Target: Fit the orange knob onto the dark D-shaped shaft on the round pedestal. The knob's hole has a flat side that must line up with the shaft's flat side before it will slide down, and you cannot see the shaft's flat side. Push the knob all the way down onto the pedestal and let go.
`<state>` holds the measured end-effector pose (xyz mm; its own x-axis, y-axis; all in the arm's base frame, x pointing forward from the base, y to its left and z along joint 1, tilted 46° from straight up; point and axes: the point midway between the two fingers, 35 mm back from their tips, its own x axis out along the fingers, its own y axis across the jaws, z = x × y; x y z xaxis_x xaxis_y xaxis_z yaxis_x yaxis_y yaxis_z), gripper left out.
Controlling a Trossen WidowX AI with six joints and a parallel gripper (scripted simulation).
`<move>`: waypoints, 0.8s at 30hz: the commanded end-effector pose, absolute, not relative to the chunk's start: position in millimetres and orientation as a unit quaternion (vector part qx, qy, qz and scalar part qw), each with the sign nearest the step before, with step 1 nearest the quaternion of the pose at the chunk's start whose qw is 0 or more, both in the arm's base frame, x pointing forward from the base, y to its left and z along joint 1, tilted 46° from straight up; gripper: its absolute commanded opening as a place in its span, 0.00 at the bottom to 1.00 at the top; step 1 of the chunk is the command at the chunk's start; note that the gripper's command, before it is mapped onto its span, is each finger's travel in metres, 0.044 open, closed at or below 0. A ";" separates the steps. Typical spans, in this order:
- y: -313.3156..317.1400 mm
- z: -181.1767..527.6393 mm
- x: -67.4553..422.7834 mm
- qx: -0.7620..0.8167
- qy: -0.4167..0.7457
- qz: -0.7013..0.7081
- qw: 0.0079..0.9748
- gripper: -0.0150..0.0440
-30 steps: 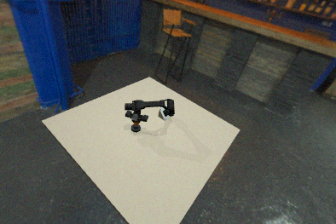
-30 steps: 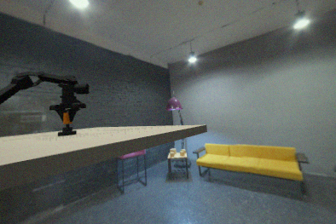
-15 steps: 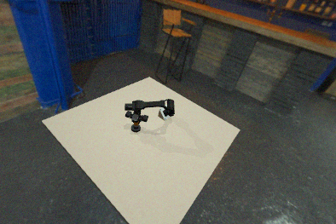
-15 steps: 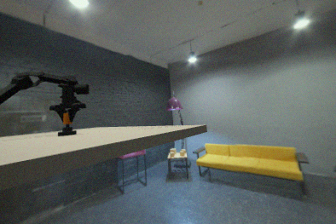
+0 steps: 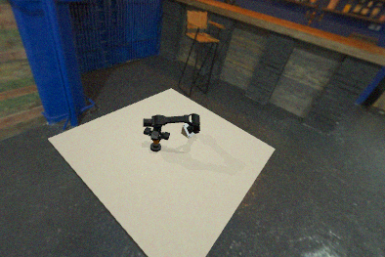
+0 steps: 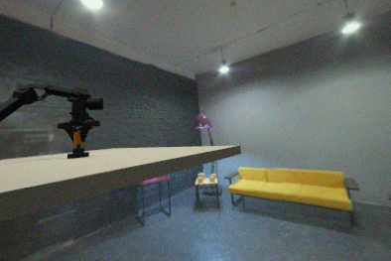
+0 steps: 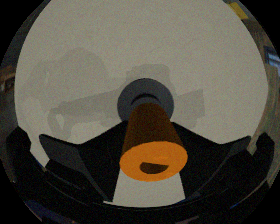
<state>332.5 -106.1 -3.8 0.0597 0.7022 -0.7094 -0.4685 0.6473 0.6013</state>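
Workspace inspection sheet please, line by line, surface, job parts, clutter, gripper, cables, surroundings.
Surface: pale square table top.
Job's things: orange knob upright over the round pedestal; shaft hidden; whether the knob is fully down cannot be told.
Clutter: nothing seen.
Gripper: gripper shut on the knob, pointing straight down.
Cables: nothing seen.
Surroundings: bar counter, bar chair, blue pillar; yellow sofa, pink lamp.
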 end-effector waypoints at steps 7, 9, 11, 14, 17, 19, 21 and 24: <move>-107.2 -0.7 330.5 0.106 0.552 0.407 0.720 0.25; -107.8 0.2 331.0 0.106 0.552 0.407 0.720 0.25; -108.3 0.9 331.0 0.103 0.550 0.410 0.720 0.25; -108.5 1.0 331.1 0.075 0.534 0.431 0.724 0.25; -108.8 0.6 332.2 0.034 0.509 0.460 0.727 0.25; -108.7 -0.5 333.0 0.030 0.506 0.463 0.727 0.25; -108.9 -1.7 333.8 0.030 0.506 0.463 0.727 0.25; -108.9 -2.4 334.4 0.030 0.506 0.463 0.727 0.25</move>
<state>332.2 -107.6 -2.1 0.0555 0.7067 -0.7053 -0.6216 0.5773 0.5295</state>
